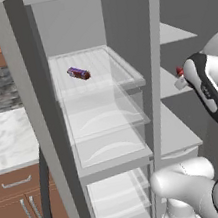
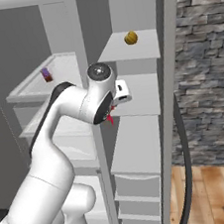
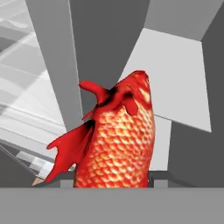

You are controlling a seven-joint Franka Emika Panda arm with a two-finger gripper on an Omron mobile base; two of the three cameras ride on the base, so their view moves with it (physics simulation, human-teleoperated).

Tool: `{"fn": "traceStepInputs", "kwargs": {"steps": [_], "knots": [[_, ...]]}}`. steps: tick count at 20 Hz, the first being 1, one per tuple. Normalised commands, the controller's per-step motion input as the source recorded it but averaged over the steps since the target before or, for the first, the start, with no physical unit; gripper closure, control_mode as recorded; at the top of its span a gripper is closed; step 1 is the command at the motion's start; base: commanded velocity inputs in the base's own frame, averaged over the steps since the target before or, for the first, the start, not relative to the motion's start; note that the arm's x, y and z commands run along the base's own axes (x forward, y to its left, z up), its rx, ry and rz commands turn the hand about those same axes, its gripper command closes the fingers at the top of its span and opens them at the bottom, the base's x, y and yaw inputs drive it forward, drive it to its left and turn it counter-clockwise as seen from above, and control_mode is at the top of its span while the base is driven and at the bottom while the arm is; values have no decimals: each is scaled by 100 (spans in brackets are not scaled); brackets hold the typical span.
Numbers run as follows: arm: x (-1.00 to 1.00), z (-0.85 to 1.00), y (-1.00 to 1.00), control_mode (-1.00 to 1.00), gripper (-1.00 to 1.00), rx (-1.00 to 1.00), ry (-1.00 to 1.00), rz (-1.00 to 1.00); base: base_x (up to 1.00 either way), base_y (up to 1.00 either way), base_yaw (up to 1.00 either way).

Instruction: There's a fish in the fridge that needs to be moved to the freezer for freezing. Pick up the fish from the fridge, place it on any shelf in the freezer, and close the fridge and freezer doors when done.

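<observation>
The red-orange fish (image 3: 116,140) rises close before the hand camera, head up, with my gripper (image 2: 111,109) shut on it; its body hides the fingertips. A bit of the fish (image 1: 179,71) shows red at the hand, in front of the freezer (image 1: 184,133), the narrower section with solid pale shelves. In the right base view the fish (image 2: 110,116) hangs at the left front corner of the freezer's middle shelf (image 2: 140,140), reaching below its edge. To the left is the fridge (image 1: 99,82) with its clear shelves. Both doors stand open: the fridge door (image 1: 29,120) at the left, the freezer door (image 2: 175,90) at the right.
A dark purple cylinder (image 1: 78,73) lies on the upper clear fridge shelf. A small yellow ball (image 2: 130,37) rests on the upper freezer shelf. A grey divider wall (image 1: 155,98) separates the two sections. A marble counter (image 1: 7,139) lies left of the unit, a stone wall (image 2: 208,71) to the right.
</observation>
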Motion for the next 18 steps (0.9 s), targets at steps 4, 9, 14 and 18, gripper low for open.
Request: {"fn": "traceStepInputs", "kwargs": {"steps": [4, 9, 14, 18], "knots": [[40, -20, -21, -100, 100, 0, 0, 7, 0, 0, 0], [29, -24, -23, -100, 100, 0, 0, 3, 0, 0, 0], [37, -19, -27, -100, 100, 0, 0, 2, 0, 0, 0], [48, -22, -19, -100, 100, 0, 0, 0, 0, 0, 0]]}}
